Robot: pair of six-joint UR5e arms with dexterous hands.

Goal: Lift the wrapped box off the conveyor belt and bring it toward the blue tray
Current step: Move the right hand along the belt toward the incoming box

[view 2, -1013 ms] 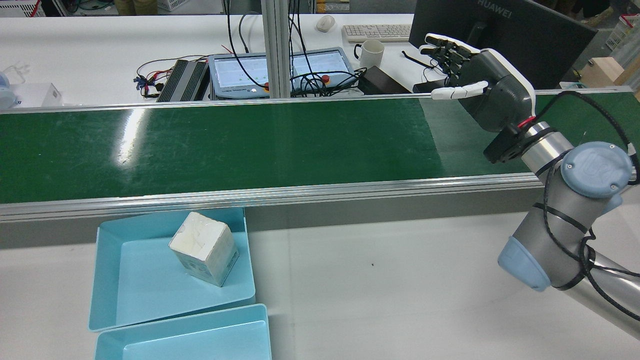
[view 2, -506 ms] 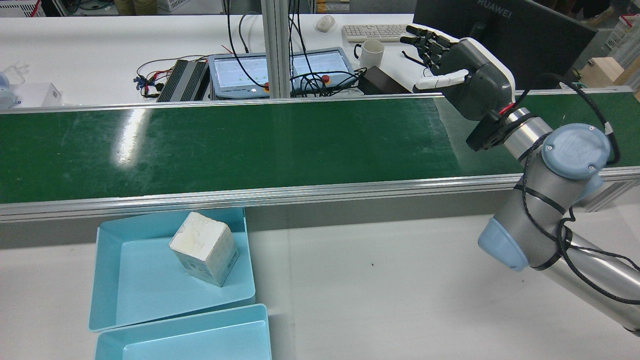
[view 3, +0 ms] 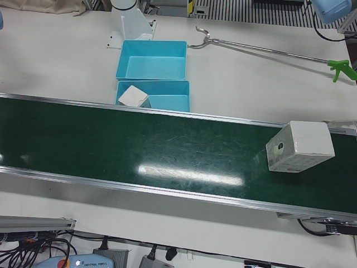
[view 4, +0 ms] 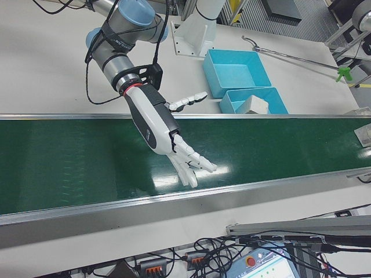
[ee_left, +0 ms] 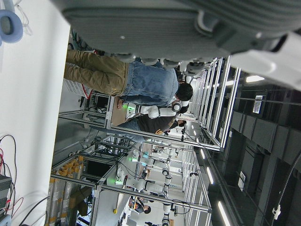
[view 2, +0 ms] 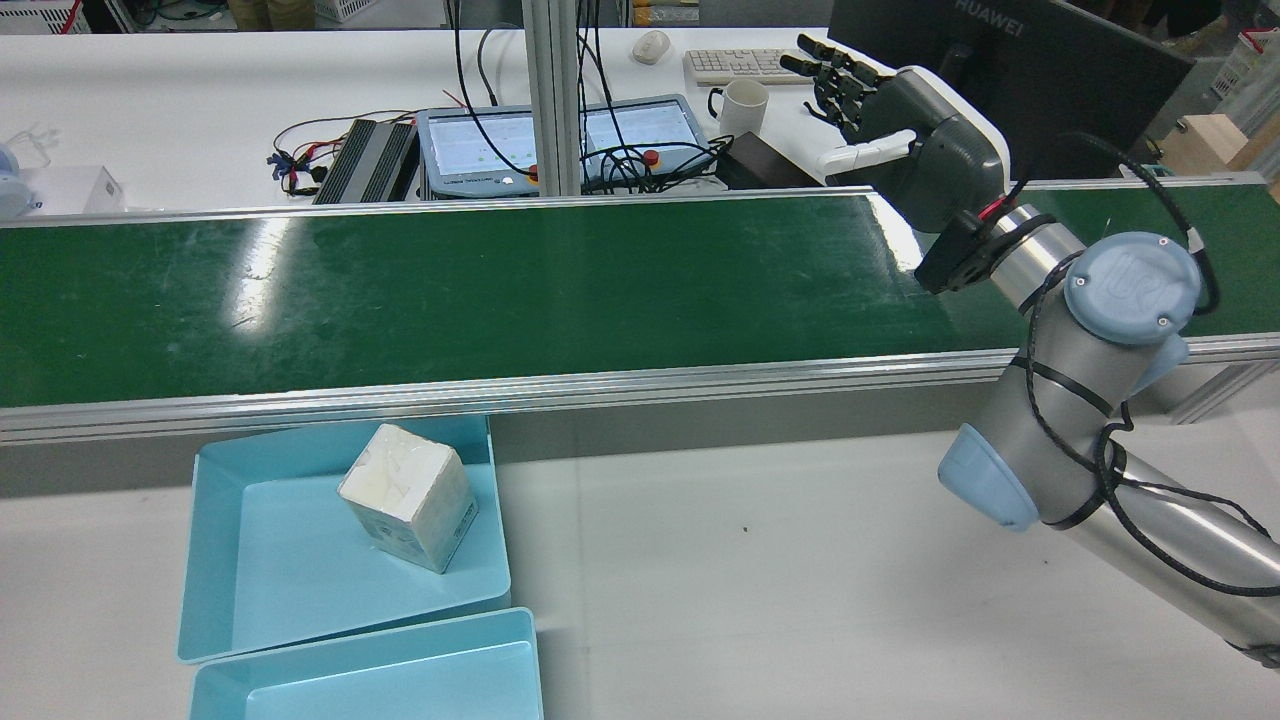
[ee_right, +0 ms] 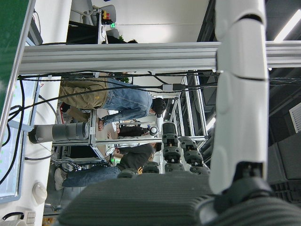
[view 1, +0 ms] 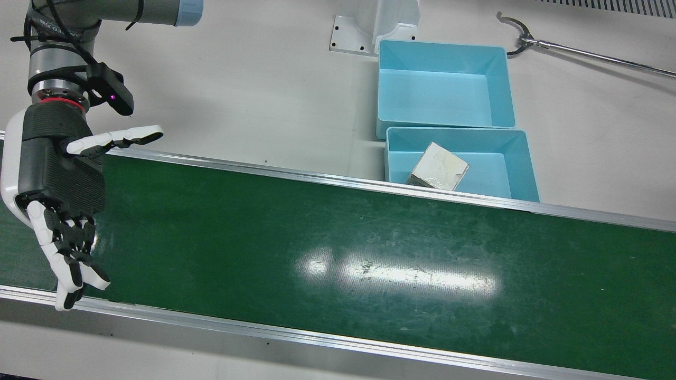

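A white wrapped box [view 3: 299,146] sits on the green conveyor belt [view 3: 167,145] near its right end in the left-front view; its edge also shows in the right-front view [view 4: 364,134]. My right hand [view 2: 905,130] is open and empty, fingers spread, hovering over the belt's other end [view 1: 58,184], far from that box; it also shows in the right-front view [view 4: 159,127]. A second wrapped box [view 2: 410,495] lies tilted in the blue tray [view 2: 215,560] nearest the belt. Of my left hand, only the palm, thumb and parts of the fingers show in its own view.
A second blue tray [view 1: 443,84] stands behind the first and holds nothing. A long reach-grabber tool [view 1: 581,50] lies on the white table. A monitor [view 2: 1010,70], a mug [view 2: 742,105] and cables lie beyond the belt's far rail.
My right hand has moved left and farther across the belt, staying open. The box in the tray has not moved.
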